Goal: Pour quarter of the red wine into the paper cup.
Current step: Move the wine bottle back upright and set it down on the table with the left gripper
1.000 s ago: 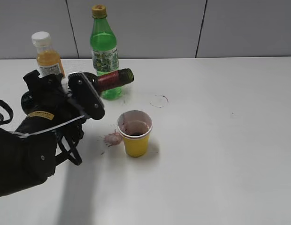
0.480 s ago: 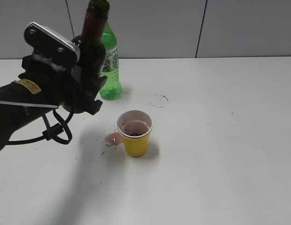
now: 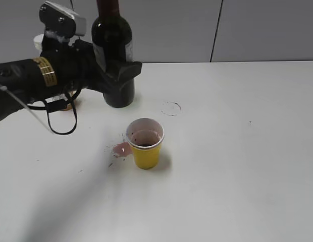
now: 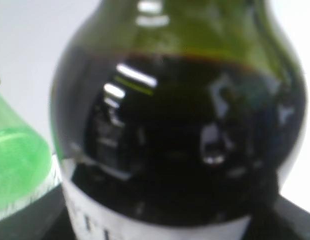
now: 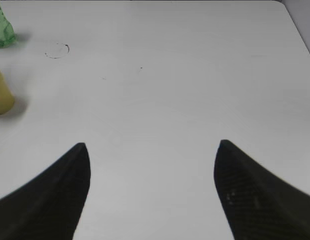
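1. Since a second ago your left arm has swung the wine bottle (image 3: pixel 113 50) from lying on its side above the cup to upright above the back left of the table (image 3: pixel 237 166). In the exterior view your left gripper (image 3: pixel 115 75) is clamped around the bottle's lower body, long axis vertical, base still well above the table in front of the green bottle. The paper cup (image 3: pixel 145 142) sits in front of and to the right of the bottle, apart from it, with dark wine in its bottom and a pink spill (image 3: pixel 121 149) just beside it on the left. Pouring looks finished, so your next move is probably lowering the bottle to the table.

2. Your left wrist view is filled by the wine bottle (image 4: pixel 180 130), wine level at the shoulder, the green bottle (image 4: pixel 17 165) just beside it.

3. Your right wrist view shows the right gripper (image 5: pixel 151 192) spread wide over bare table, holding nothing; the paper cup (image 5: pixel 2 97) lies far to its left, so the left arm is nearer.
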`<action>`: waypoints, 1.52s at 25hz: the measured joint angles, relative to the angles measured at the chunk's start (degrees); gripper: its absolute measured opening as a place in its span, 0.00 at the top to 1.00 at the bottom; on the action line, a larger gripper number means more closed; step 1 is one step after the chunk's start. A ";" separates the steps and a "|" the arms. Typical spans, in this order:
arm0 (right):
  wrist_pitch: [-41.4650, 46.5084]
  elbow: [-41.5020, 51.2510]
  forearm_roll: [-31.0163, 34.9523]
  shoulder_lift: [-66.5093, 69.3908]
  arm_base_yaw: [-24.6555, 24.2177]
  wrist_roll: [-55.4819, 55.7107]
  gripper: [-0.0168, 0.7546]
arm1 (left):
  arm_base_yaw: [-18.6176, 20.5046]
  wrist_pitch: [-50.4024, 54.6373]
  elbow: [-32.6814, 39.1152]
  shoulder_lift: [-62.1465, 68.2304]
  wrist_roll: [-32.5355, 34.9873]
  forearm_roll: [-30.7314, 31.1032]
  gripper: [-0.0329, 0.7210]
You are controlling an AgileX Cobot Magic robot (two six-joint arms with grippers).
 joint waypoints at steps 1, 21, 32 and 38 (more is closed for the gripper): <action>0.00 0.00 0.00 0.00 0.00 0.00 0.22 | 0.34 -0.14 -2.00 1.48 -1.10 1.84 0.23; 0.05 0.00 0.00 0.00 0.00 0.00 0.22 | -0.79 -6.03 -28.78 26.97 -11.52 16.55 0.23; 0.00 0.00 0.00 0.00 0.00 0.00 0.22 | 0.57 -9.02 -32.38 32.22 -13.89 21.43 0.23; 0.00 0.00 0.00 0.00 0.00 0.00 0.22 | 2.33 -11.61 -33.63 34.33 -15.41 25.25 0.23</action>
